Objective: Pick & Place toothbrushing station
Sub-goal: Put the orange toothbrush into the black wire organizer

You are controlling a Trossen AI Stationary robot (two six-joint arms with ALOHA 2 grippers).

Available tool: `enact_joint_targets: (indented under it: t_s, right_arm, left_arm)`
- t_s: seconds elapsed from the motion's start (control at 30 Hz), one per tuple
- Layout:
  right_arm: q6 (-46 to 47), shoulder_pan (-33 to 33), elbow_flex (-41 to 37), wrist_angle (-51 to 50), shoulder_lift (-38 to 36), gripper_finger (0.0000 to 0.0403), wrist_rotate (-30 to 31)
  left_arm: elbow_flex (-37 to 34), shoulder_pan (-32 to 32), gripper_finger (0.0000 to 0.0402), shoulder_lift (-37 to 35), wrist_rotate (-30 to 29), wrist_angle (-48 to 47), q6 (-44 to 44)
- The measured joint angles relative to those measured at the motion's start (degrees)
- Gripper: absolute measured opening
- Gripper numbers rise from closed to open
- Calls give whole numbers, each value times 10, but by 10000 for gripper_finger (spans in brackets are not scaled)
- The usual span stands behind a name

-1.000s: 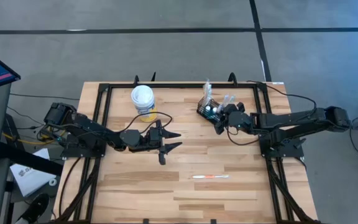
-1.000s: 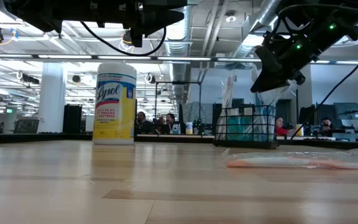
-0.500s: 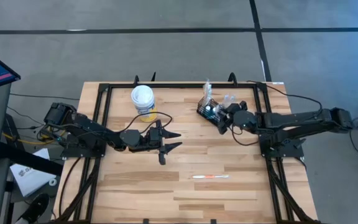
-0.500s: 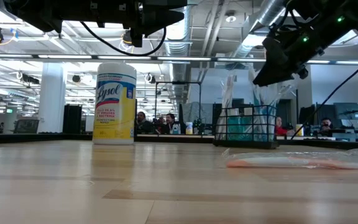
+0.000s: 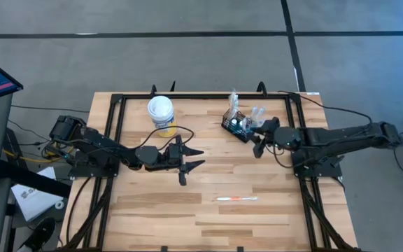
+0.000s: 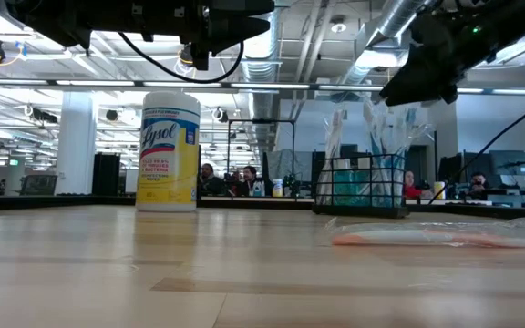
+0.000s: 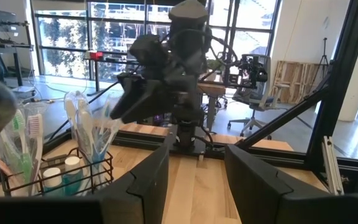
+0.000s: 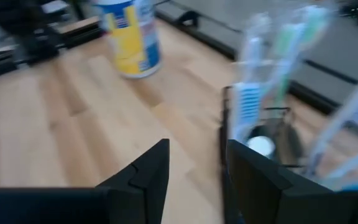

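One black wire toothbrushing station (image 5: pixel 237 123) stands near the bench's (image 5: pixel 208 210) far edge, its contents blurred. Right pincer (image 5: pixel 258 140) hovers just beside it, released. Left pincer (image 5: pixel 191 159), mid-bench, partly open. One yellow canister (image 5: pixel 161 113), one wrapped toothbrush (image 5: pixel 236 199)

1. A yellow canister (image 5: pixel 161 114) with a white lid stands upright near the far edge of the wooden surface (image 5: pixel 208 217).
2. A wrapped toothbrush (image 5: pixel 237 199) lies flat toward the near side, well apart from it.
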Motion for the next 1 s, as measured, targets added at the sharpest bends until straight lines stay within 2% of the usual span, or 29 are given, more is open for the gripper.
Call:
enact_joint_targets:
  t_s: [0.23,0.43,0.63,1.0]
  right_arm:
    - [1,57,0,-35,-15,145,-51]
    - [21,120,1,-45,0,133,-110]
    - [38,194,1,-50,58,123,-118]
    - [199,310,1,-57,182,122,-132]
  left_arm:
    - [0,0,150,0,0,-4,0]
    - [0,0,150,0,0,-4,0]
    - [0,0,150,0,0,-6,0]
    - [0,0,150,0,0,-8,0]
